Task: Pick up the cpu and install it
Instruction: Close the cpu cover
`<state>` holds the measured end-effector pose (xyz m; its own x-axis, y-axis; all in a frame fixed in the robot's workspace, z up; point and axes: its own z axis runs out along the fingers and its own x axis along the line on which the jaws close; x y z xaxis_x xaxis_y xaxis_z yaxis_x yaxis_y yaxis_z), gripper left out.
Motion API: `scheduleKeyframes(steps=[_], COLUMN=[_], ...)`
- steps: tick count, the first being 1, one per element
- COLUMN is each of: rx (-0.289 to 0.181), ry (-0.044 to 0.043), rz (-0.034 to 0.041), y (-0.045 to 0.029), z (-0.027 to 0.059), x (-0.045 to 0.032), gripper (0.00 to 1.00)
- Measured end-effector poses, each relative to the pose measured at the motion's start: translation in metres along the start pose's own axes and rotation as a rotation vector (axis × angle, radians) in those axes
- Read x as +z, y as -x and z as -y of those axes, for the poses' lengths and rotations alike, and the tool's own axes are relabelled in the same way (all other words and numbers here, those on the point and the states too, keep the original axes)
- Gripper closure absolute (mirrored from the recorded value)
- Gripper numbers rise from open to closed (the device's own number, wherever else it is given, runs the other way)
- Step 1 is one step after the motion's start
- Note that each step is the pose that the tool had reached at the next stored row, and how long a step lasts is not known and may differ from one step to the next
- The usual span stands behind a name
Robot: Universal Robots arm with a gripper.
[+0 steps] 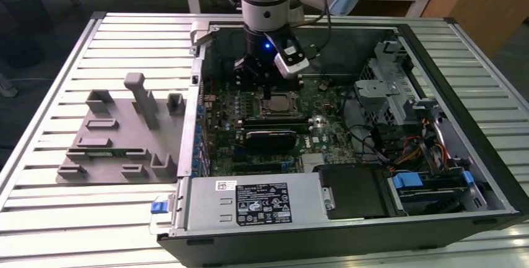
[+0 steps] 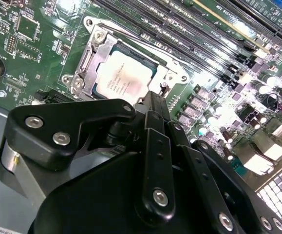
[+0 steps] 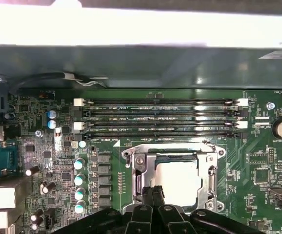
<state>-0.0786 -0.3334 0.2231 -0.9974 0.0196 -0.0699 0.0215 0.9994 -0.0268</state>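
Observation:
The cpu (image 2: 123,75), a flat square chip with a silvery top, lies in the metal-framed socket (image 2: 89,58) on the green motherboard. In the first wrist view the cpu (image 3: 179,178) shows inside the socket frame (image 3: 141,165), apart from the fingers. My gripper (image 2: 153,100) hangs just over the socket's edge, its black fingers pressed together with nothing between them. The fingertips (image 3: 153,192) stand beside the chip's rim. In the exterior view the gripper (image 1: 260,76) reaches down into the open computer case above the cpu (image 1: 277,104).
Long memory slots (image 3: 160,117) run beside the socket. A black block (image 1: 269,137) lies next to the socket. A grey holder tray (image 1: 124,138) rests on the slatted table at the exterior view's left. The power supply (image 1: 256,203) and drive cages (image 1: 388,88) crowd the case.

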Motion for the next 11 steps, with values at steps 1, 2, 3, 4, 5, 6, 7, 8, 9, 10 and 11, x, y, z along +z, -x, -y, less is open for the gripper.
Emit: scheduleKeyframes(steps=[1,2,3,4,5,6,7,8,9,10,11], rx=[0.0,0.0,0.0,0.0,0.0,0.0,0.0,0.0,0.0,0.0,0.0], ry=[0.0,0.0,0.0001,0.0,0.0,0.0,0.0,0.0,0.0,0.0,0.0], rz=[0.0,0.0,0.0001,0.0,0.0001,0.0,0.0,0.0,0.0,0.0,0.0], y=[0.0,0.0001,0.0002,0.0002,0.0002,0.0003,0.0004,0.0004,0.0004,0.0005,0.0006], z=[0.0,0.0,0.0001,0.0001,0.0001,0.0001,0.0001,0.0001,0.0002,0.0002,0.0002], x=[-0.0007,-0.0014,-0.0022,-0.0029,-0.0036,-0.0043,-0.005,-0.0058,-0.0066,-0.0073,-0.0081], gripper=[0.89,0.89,0.89,0.89,0.89,0.89,0.89,0.89,0.89,0.89,0.89])
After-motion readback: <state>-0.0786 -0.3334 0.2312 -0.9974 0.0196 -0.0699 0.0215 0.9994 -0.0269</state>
